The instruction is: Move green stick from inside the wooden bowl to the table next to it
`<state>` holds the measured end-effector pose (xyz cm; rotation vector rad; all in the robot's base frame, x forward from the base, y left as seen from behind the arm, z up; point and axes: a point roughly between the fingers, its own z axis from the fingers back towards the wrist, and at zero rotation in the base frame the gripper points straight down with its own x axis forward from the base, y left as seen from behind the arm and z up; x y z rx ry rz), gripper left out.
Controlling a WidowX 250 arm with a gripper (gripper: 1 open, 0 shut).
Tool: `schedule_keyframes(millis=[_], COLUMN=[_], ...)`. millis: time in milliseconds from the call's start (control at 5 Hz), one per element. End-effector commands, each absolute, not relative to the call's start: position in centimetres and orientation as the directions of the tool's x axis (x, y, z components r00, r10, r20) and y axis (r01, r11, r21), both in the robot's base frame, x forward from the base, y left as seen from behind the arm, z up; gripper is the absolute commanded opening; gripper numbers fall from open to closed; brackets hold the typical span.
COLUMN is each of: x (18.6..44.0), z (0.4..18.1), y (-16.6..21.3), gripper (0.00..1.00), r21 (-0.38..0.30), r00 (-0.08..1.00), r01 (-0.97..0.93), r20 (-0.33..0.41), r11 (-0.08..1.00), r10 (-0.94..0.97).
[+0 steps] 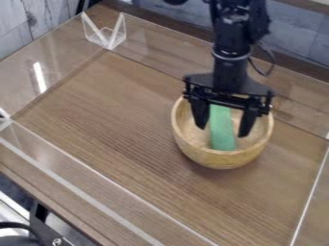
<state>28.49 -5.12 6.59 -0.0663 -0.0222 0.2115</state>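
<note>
Green stick (225, 129), probably light, rigid and smooth, leans in the wooden bowl (193, 146); open fingers (197, 110) straddle its long flat sides at 3 and 9 o'clock.

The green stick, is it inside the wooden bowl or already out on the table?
Inside. The green stick leans in the wooden bowl, between the fingers of the open hand; none of it lies on the table.
</note>
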Motion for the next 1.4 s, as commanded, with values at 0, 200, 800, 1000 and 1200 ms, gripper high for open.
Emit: schedule_keyframes(millis=[0,200,800,1000,1200], x=[29.4,29.7,30.1,30.0,29.8], z=[9.2,9.8,9.1,8.9,8.8], y=[-3.2,-2.3,-2.9,-2.6,-2.3], gripper=[1.0,1.0,1.0,1.0,1.0], r21=[-0.095,-0.097,-0.092,-0.091,-0.089], r00=[0.974,0.974,0.99,0.991,0.993], r01=[-0.201,-0.197,-0.099,-0.089,-0.081], r20=[0.086,0.094,0.093,0.088,0.083], r11=[0.975,0.976,0.991,0.992,0.993], r10=[0.209,0.206,0.108,0.097,0.088])
